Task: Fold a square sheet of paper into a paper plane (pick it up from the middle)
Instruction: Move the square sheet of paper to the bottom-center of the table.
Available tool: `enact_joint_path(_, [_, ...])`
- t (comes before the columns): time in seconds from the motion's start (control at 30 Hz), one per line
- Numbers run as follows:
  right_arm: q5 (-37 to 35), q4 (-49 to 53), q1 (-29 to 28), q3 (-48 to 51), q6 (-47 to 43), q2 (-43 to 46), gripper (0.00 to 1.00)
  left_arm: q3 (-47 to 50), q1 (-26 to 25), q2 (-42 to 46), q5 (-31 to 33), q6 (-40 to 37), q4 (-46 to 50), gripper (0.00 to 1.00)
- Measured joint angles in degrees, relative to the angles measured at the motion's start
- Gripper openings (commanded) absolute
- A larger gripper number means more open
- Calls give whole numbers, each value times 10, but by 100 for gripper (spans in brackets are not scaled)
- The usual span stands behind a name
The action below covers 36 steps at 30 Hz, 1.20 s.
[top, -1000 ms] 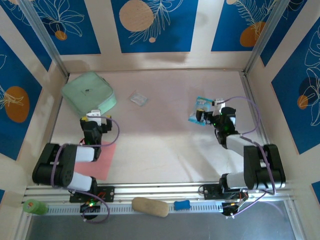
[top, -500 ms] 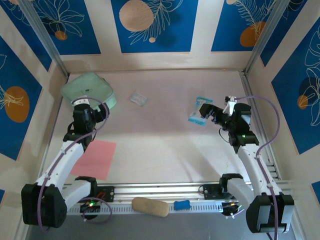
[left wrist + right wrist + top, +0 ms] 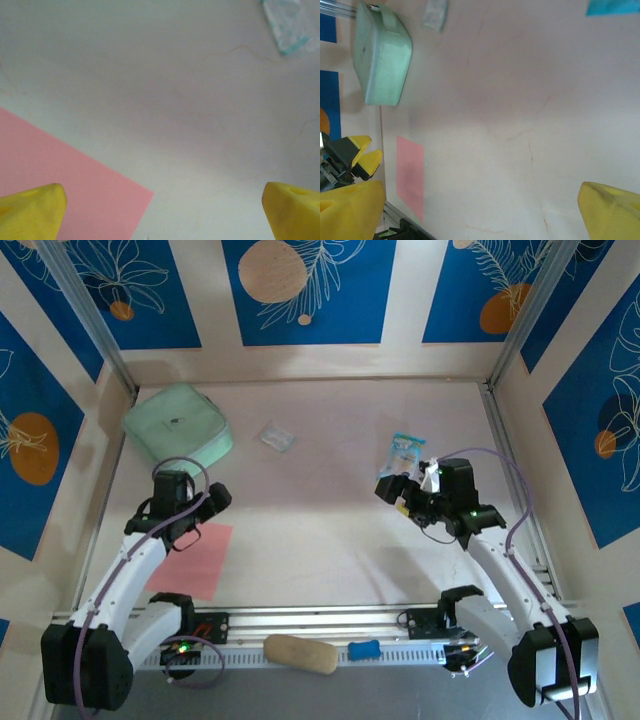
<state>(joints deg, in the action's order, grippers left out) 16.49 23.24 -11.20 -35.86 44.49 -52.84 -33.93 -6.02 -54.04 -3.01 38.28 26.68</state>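
the square sheet of paper (image 3: 197, 562) lies flat on the table (image 3: 320, 540) at the near left, just beside the left gripper (image 3: 212, 500), whose jaws stand wide and empty. the right gripper (image 3: 392, 490) hangs well apart, jaws also spread, holding nothing. the left gripper should centre over the sheet's middle, not its edge, then pinch gently so the thin paper lifts without sliding.

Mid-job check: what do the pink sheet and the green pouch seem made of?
The square sheet of paper looks like thin matte paper: dead flat, crisp straight edges, no gloss. The mint-green pouch seems soft, matte fabric or faux leather, going by its rounded, padded corners; which, I cannot tell.
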Motion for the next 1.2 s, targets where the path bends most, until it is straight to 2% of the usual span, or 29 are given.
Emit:
enact_joint_path(0.2, [-28, 33, -28, 13, 42, 12, 99, 0, 0, -16, -14, 0, 23, 100])
enact_joint_path(0.47, [-24, 54, -40, 33, 75, 71, 99, 0, 0, -43, -32, 4, 34, 100])
enact_joint_path(0.83, [16, 12, -67, 61, 92, 60, 99, 13, 0, -97, -36, 20, 33, 100])
enact_joint_path(1.2, [14, 12, -71, 62, 91, 54, 99, 59, -1, -112, -58, 65, -3, 100])
